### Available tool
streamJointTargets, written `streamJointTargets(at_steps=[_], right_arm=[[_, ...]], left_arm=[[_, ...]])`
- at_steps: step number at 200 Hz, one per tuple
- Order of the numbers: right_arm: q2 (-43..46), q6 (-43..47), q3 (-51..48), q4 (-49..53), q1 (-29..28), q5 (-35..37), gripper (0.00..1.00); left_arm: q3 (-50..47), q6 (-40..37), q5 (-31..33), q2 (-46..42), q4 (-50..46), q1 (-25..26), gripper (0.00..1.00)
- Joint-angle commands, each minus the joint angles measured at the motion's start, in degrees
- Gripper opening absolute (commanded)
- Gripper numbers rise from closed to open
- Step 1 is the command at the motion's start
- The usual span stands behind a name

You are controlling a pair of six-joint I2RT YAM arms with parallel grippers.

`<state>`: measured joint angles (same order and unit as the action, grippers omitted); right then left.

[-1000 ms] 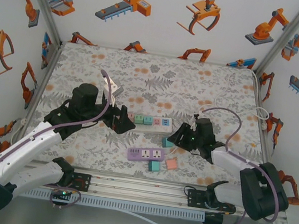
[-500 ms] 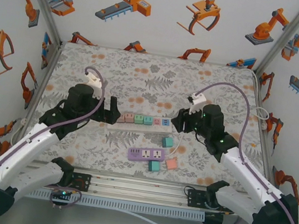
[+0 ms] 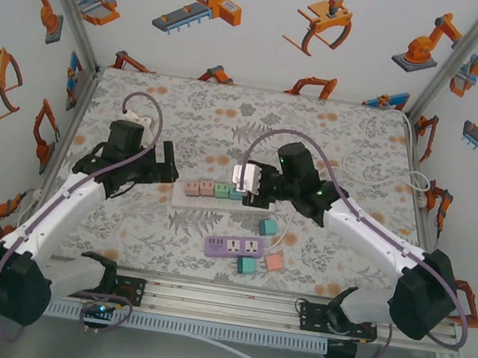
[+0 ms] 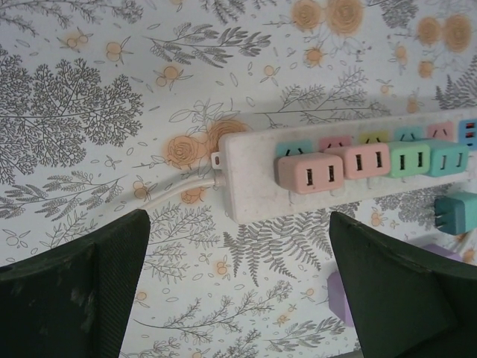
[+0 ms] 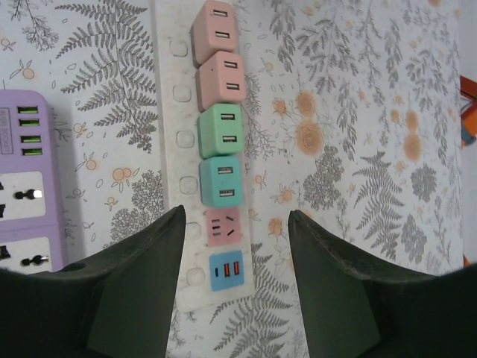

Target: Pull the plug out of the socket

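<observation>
Reach by the right gripper (image 5: 236, 216) is the change. It has swung from the loose plugs (image 3: 269, 228) in front of the white power strip (image 5: 176, 71) to hang over the strip's end away from the cable. Its jaws are part open and empty, just short of the teal plug (image 5: 220, 181), which sits seated in the strip. The left gripper (image 4: 238, 220), jaws spread wide, has backed off past the cable end. A grasp looks close, but nothing braces the strip.

Long white plastic power strip (image 4: 250, 183) runs off the right edge of the left wrist view, and a purple plastic power strip (image 5: 22, 160) is cut off at the right wrist view's left edge.
</observation>
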<state>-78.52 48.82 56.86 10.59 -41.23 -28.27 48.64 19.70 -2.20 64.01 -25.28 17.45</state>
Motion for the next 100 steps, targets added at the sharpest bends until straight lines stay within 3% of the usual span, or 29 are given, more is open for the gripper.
streamJointTargets(at_steps=[1, 55, 100], right_arm=[[-3.1, 4.6, 3.9, 1.7, -0.1, -5.5, 0.55], [-12.7, 3.9, 8.2, 4.2, 1.0, -11.2, 0.56], [-18.6, 3.3, 8.9, 1.1, 1.2, -8.6, 0.55]], left_arm=[[2.1, -1.4, -2.2, 2.9, 1.3, -1.6, 0.93], [3.1, -2.5, -7.8, 12.4, 3.9, -3.0, 0.69], [4.7, -3.4, -10.6, 19.3, 4.4, -3.4, 0.6]])
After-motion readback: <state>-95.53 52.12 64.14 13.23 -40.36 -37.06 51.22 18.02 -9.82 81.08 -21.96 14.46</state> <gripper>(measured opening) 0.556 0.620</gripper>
